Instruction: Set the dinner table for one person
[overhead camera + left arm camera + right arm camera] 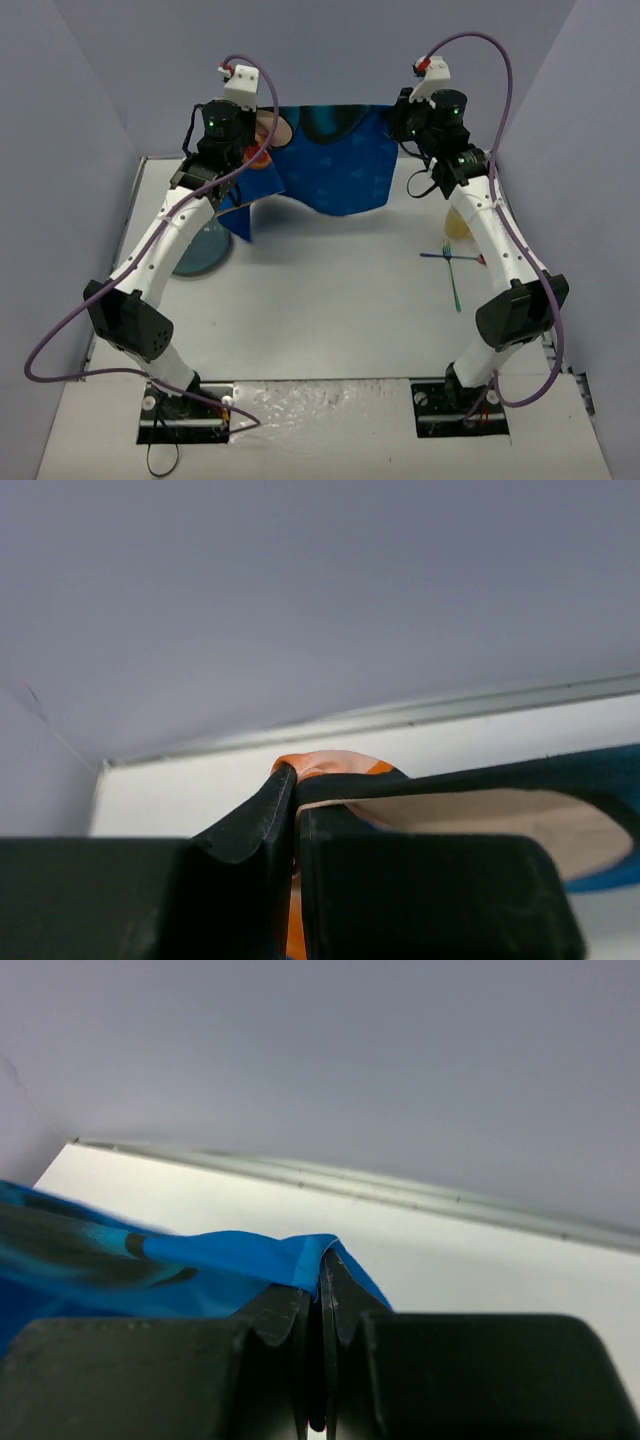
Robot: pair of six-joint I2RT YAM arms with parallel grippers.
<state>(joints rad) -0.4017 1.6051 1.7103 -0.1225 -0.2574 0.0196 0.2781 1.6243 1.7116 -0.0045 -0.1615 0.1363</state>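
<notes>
The blue cartoon-printed placemat (pixel 335 165) hangs in the air over the far part of the white dinner table (pixel 330 310), stretched between my two grippers. My left gripper (pixel 262 142) is shut on its left corner. In the left wrist view the jaws (pixel 292 782) are pressed together on an orange and peach printed edge (pixel 335 764). My right gripper (pixel 402 125) is shut on the right corner. In the right wrist view (pixel 322 1263) blue cloth (pixel 230 1255) folds over the closed fingertips. The mat's lower edge sags toward the table.
A pale blue round plate (pixel 200 252) lies at the left, partly under my left arm. A green-handled fork and another thin utensil (pixel 453 268) lie crossed at the right, with a yellowish object (pixel 460 226) beside my right arm. Grey walls enclose the table.
</notes>
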